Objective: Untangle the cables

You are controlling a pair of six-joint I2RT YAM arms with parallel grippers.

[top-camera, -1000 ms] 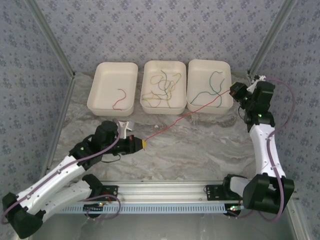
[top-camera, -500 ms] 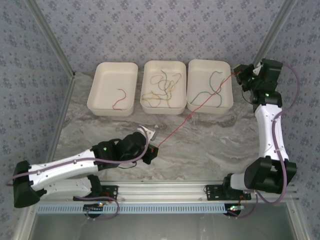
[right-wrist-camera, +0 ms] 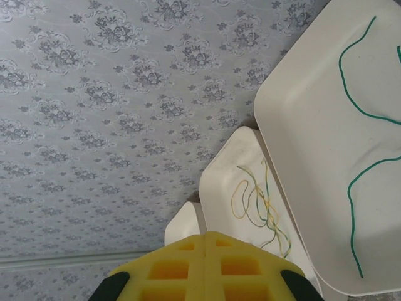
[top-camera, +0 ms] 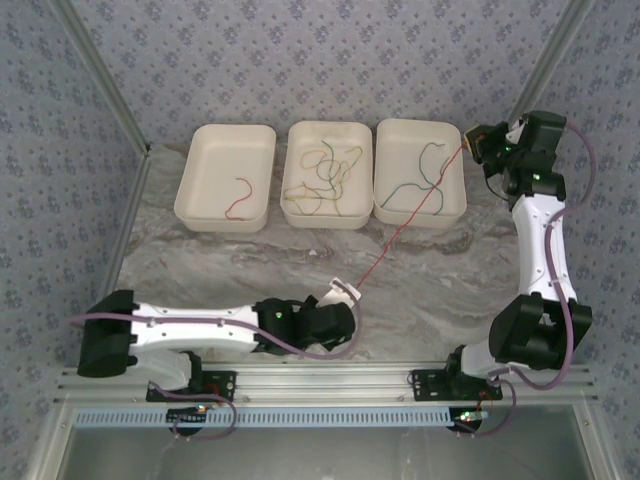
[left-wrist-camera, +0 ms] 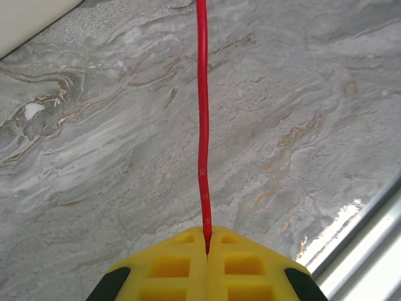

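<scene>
The left arm lies low and stretched along the bottom of the top view, reaching from its base at lower left toward the lower centre. Its left end effector [top-camera: 343, 292] sits well above the grey marbled worktop [top-camera: 440, 290]. In the left wrist view its yellow pads [left-wrist-camera: 169, 266] are pressed together on the end of a red cable [left-wrist-camera: 202, 125], which runs straight up the frame.

From above, that red cable [top-camera: 400, 230] is stretched in a straight diagonal from lower centre to upper right, crossing over the right tray [top-camera: 395, 135]. It ends at the right end effector [top-camera: 476, 140].

The right arm stands tall on the right side of the frame, forearm rising from its base at lower right, wrist bent toward the tray. Its pads [right-wrist-camera: 169, 269] are squeezed shut in the right wrist view, where I cannot see the cable between them.

A green cable [top-camera: 432, 165] lies in the right tray. Tangled yellow-olive cables [top-camera: 325, 175] fill the middle tray [top-camera: 300, 135]. A short red cable [top-camera: 240, 197] rests in the left tray [top-camera: 215, 150].
</scene>
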